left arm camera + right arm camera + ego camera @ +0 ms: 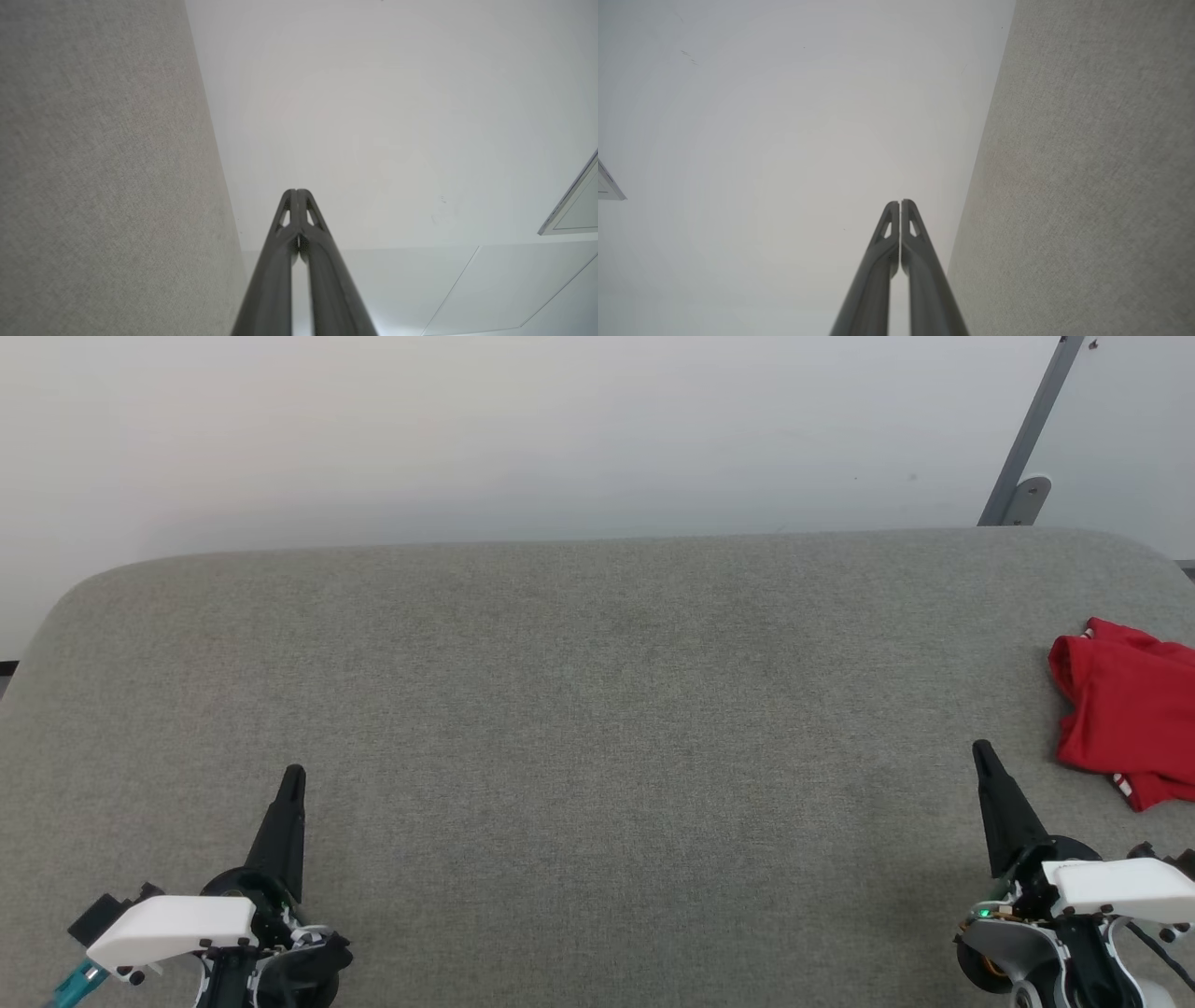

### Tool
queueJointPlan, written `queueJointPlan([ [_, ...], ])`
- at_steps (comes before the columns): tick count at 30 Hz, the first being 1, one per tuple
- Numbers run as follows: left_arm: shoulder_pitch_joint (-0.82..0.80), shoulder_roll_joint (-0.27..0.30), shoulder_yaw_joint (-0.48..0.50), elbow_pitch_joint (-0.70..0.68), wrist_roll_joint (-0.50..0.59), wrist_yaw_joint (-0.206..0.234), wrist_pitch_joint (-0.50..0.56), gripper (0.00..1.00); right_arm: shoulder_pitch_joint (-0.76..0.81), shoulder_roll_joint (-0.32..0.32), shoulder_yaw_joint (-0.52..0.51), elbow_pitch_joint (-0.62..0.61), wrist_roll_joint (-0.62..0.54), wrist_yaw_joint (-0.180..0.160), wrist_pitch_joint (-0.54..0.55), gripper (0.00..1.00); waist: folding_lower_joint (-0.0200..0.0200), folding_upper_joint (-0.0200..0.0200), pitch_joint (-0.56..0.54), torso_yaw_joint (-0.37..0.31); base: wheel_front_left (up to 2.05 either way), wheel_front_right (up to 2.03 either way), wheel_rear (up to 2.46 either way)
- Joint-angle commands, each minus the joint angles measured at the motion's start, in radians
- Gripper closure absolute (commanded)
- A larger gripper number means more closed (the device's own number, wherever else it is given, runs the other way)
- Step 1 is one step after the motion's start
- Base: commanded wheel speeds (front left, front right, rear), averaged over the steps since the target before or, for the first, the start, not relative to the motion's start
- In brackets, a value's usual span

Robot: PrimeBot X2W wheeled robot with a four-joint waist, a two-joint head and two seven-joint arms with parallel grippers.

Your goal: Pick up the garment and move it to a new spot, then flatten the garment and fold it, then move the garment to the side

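Note:
The garment (1125,709), a red shirt with a bit of red-white trim, lies roughly folded at the right edge of the grey fabric surface (579,709) in the head view, partly cut off by the frame. My right gripper (982,750) is shut and empty, its tip just left of and slightly nearer than the garment. At the lower left my left gripper (294,773) is shut and empty, far from the garment. Each wrist view shows its own fingers pressed together, left gripper (296,191) and right gripper (900,202), with nothing between them.
A pale wall (560,429) rises behind the grey surface. A grey metal bracket (1027,457) slants down at the back right. The grey surface (93,163) runs along the left of the left wrist view and along the right of the right wrist view (1087,186).

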Motion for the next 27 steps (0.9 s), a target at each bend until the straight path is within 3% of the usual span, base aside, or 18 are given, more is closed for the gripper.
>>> queueJointPlan([
  [1, -0.013, 0.0, 0.003, 0.0, 0.001, -0.005, 0.004, 1.0, -0.004, 0.001, -0.001, 0.002, 0.004, 0.0, 0.002, 1.0, 0.0, 0.0, 0.0, 0.0, 0.0, 0.0, 0.0],
  [27, -0.013, 0.0, 0.004, 0.0, 0.001, -0.005, 0.004, 1.0, -0.004, 0.001, -0.001, 0.002, 0.004, 0.0, 0.001, 1.0, 0.0, 0.0, 0.0, 0.0, 0.0, 0.0, 0.0],
])
